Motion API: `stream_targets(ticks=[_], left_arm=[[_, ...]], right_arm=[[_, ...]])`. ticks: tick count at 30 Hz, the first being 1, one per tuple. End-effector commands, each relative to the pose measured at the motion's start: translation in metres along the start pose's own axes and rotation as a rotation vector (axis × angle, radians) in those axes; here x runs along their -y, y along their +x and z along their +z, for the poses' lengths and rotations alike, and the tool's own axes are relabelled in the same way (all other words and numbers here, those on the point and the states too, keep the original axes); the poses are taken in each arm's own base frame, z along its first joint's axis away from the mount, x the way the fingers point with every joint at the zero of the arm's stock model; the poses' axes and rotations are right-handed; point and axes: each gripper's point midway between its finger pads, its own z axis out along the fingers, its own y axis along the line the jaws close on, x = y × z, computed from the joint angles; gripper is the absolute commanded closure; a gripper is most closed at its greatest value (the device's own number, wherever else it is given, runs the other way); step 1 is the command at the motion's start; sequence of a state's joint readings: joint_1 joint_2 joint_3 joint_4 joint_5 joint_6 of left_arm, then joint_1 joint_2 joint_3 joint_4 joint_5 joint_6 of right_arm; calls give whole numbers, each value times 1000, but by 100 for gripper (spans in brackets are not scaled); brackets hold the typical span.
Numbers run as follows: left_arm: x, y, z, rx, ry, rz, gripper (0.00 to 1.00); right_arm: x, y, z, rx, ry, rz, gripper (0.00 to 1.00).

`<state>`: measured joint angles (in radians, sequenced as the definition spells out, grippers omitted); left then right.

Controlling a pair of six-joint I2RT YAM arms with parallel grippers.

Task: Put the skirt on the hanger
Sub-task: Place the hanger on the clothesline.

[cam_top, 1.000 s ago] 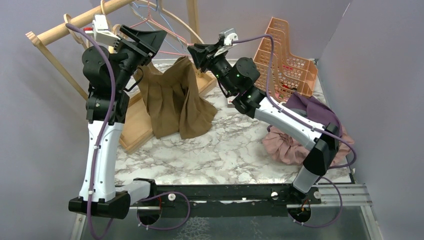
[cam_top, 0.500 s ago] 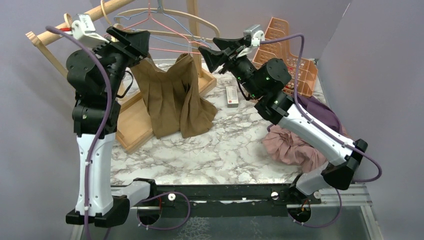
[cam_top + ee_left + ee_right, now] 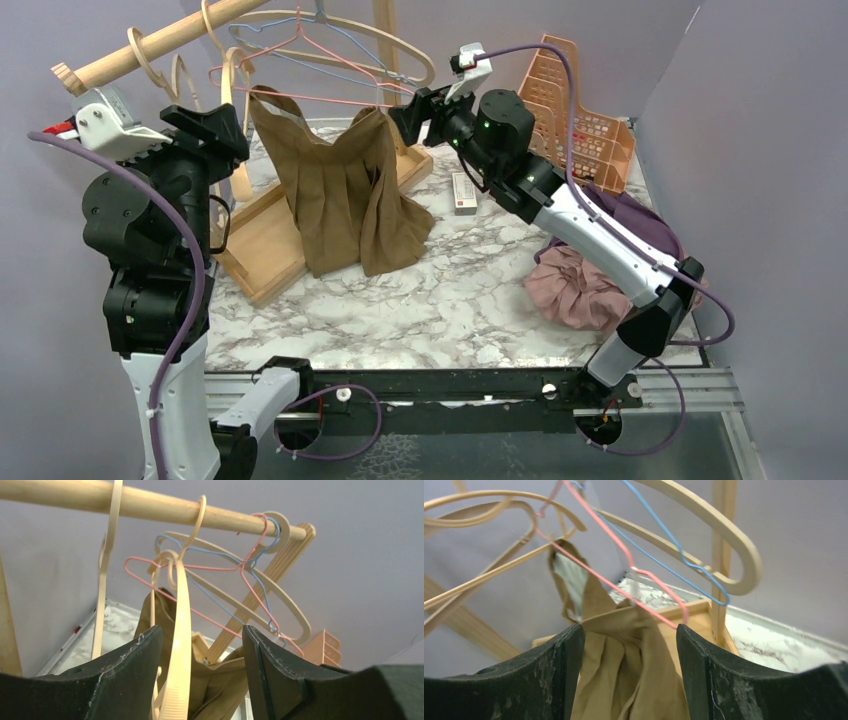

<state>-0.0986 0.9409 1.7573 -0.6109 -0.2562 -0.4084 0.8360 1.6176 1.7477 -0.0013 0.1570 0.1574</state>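
A round wooden rod (image 3: 150, 45) slants across the back left corner and carries a crowd of hangers: broad beige ones, a blue wire hanger (image 3: 652, 516) and a pink wire hanger (image 3: 624, 555). The brown pleated skirt (image 3: 345, 195) hangs by its waistband from the pink wire, its hem spread on the marble-patterned table (image 3: 450, 290) and over the edge of the rack's flat wooden base (image 3: 265, 245).

To the right stand an orange plastic lattice basket (image 3: 580, 120), a small white box (image 3: 463, 193) lying flat, and a pink cloth bundle (image 3: 575, 290) with a purple cloth (image 3: 630, 215) behind it.

The left arm rises straight from its base, wrist bent toward the rack. The left gripper (image 3: 197, 632) has its jaws apart, and a beige ribbed hanger arm (image 3: 181, 645) runs up between them, nearer the left finger. No pinch on it is visible.

The right arm reaches diagonally over the pink bundle. The right gripper (image 3: 630, 630) is spread wide and holds nothing, facing the skirt's upper right corner just beside it, with the wire hangers crossing close above.
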Motion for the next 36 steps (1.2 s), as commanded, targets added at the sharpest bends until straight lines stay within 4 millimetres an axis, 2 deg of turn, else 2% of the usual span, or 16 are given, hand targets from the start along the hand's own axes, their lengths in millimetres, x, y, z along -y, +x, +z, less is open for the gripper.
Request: stream_targets(ticks=[1, 6, 8, 12, 15, 17, 20, 23, 25, 31, 36], left_arm=[[-18, 39, -4, -148, -67, 32, 37], [-15, 78, -2, -290, -50, -16, 35], [-15, 82, -1, -298, -60, -38, 36], [-19, 76, -2, -278, -82, -44, 42], [-25, 73, -7, -268, -110, -24, 56], [-32, 71, -10, -270, -142, -1, 72], [-44, 65, -16, -262, -201, 48, 88], [-59, 55, -23, -247, -270, 109, 98], [-67, 49, -28, -240, -310, 150, 99], [-82, 41, -35, -225, -381, 211, 99], [-88, 42, -35, -229, -409, 241, 99]], right_arm=[[43, 14, 12, -63, 118, 118, 28], [46, 30, 31, -87, -7, 127, 27], [45, 33, 38, -91, -71, 108, 28], [25, 32, 44, -76, -236, 22, 31], [15, 31, 46, -73, -302, 2, 38], [12, 29, 48, -69, -317, 6, 50], [16, 23, 51, -48, -286, 25, 65], [17, 15, 51, -24, -273, 33, 72], [18, 10, 51, -14, -266, 33, 76], [18, -6, 43, 14, -255, 13, 98], [20, -21, 35, 32, -234, -16, 99]])
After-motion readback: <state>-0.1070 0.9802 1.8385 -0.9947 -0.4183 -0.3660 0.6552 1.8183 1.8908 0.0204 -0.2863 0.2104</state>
